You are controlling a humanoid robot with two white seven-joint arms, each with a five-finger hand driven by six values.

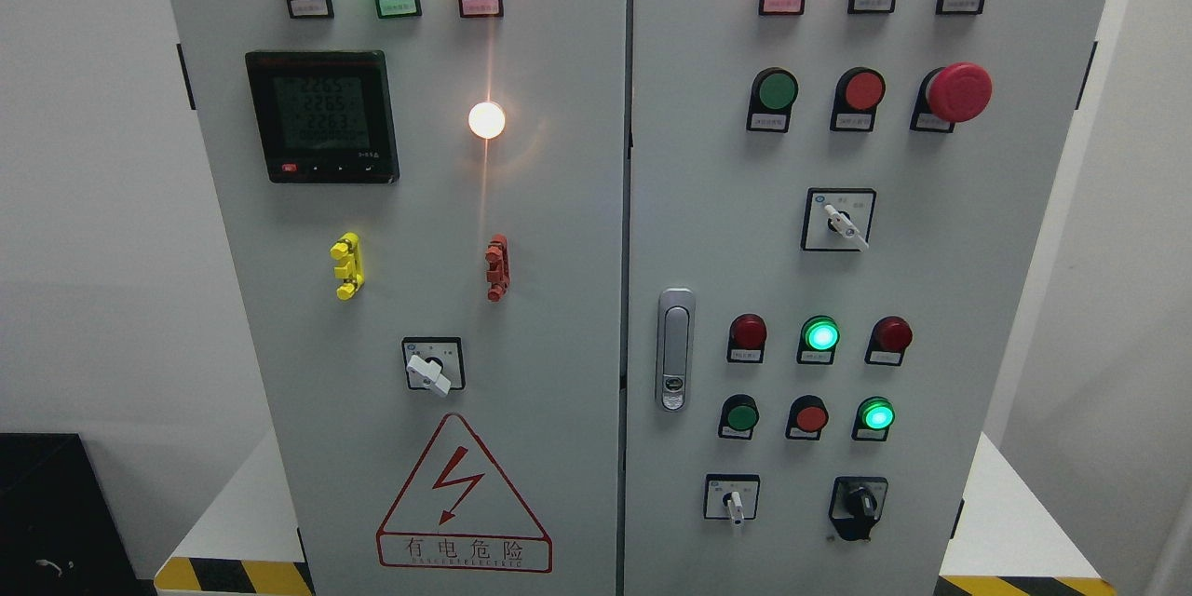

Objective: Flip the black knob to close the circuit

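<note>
A grey electrical cabinet (559, 298) with two doors fills the head view. The black knob (859, 507) is a rotary switch at the lower right of the right door, below a lit green lamp (876, 415). Its handle points straight down. A white selector switch (733, 500) sits to its left. Neither of my hands nor arms is in view.
The right door carries a chrome door latch (676, 349), a red mushroom stop button (959, 92), a white selector (843, 223) and rows of lamps and buttons. The left door has a digital meter (322, 116), a white selector (431, 372) and a red-bordered warning triangle (463, 498). A black box (47, 512) stands at the lower left.
</note>
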